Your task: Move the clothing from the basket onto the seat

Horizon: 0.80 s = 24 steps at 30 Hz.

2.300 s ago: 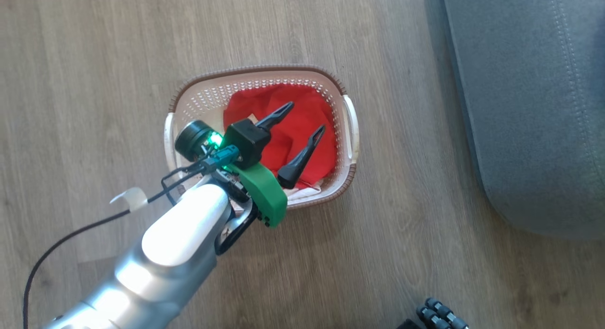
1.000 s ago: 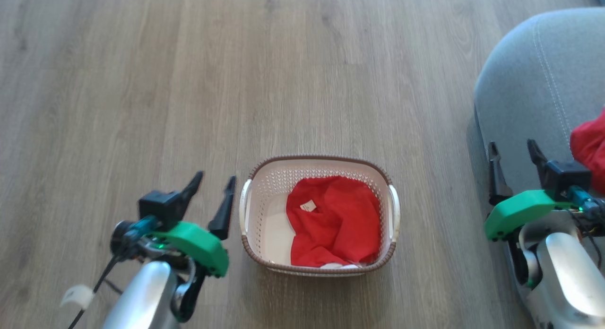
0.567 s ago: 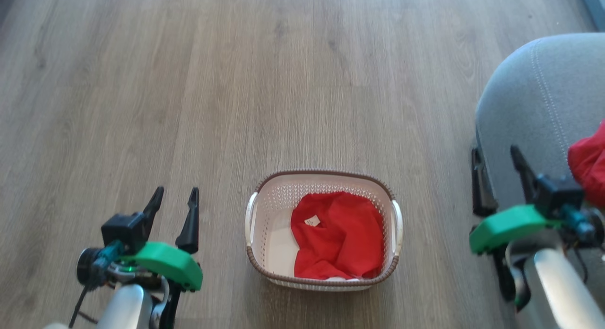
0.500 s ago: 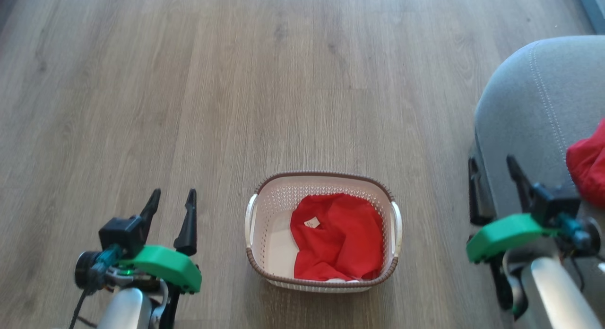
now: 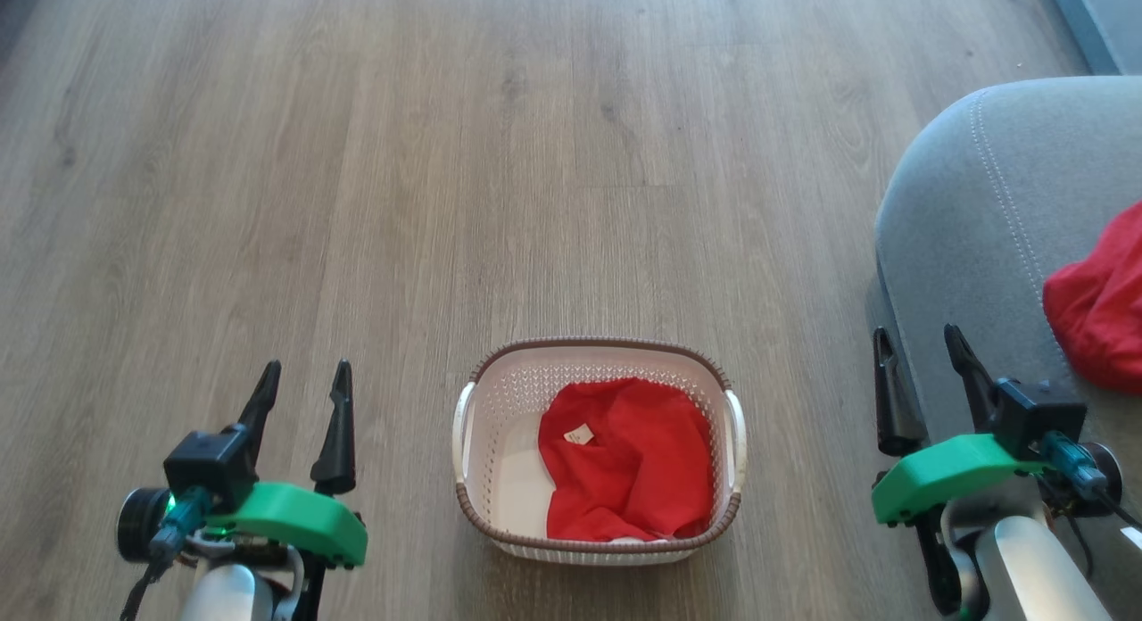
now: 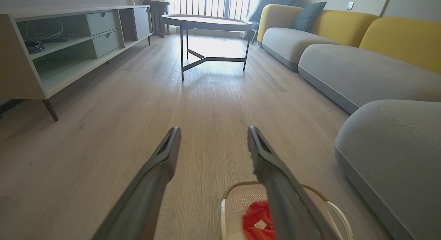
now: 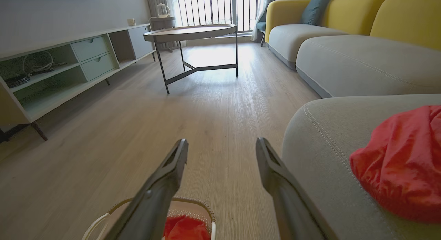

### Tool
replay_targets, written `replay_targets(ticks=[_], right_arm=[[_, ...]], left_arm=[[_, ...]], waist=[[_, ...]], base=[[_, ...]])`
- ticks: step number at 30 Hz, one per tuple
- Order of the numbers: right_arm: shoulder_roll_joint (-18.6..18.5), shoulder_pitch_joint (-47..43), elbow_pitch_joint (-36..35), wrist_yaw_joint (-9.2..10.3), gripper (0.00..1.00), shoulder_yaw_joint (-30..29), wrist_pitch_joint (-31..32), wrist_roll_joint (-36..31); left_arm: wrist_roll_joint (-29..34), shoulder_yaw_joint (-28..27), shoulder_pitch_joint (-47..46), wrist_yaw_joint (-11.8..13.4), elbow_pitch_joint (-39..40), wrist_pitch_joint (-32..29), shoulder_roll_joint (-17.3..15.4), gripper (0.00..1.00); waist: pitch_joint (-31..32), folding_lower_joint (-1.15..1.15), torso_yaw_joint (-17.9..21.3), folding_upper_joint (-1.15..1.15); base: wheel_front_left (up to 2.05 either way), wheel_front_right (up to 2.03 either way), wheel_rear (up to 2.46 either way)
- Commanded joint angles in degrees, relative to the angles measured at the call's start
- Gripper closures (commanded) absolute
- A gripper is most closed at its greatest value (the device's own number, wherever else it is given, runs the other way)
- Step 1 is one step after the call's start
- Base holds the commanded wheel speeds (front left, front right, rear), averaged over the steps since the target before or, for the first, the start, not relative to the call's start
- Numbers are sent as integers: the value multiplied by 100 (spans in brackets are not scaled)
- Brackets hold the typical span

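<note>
My left gripper (image 5: pixel 307 365) and right gripper (image 5: pixel 916 332) are empty, fingers moderately apart. Bright red soft clothing (image 5: pixel 629 465) lies along the right wall of the cream perforated plastic basket (image 5: pixel 593 344). It's likely limp and light, so I'd pinch a raised fold.

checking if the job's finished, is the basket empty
No, a red garment lies inside the basket, while another red piece sits on the grey seat.
</note>
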State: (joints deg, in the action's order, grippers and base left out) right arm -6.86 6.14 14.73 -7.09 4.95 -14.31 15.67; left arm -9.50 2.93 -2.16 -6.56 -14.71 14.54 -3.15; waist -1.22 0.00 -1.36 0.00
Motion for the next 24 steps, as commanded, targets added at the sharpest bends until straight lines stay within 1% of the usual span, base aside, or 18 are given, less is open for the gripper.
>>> replay_targets(ticks=[1,24], right_arm=[[8,59,-192,-40,0,86,-69,-15],[96,97,-64,-40,0,100,-69,-33]], left_arm=[[63,-219,-206,-32,224,46,-1,0],[118,-38,-198,-88,174,46,26,0]], waist=[[11,0,22,0],[4,0,158,0]], base=[[0,0,0],[0,0,0]])
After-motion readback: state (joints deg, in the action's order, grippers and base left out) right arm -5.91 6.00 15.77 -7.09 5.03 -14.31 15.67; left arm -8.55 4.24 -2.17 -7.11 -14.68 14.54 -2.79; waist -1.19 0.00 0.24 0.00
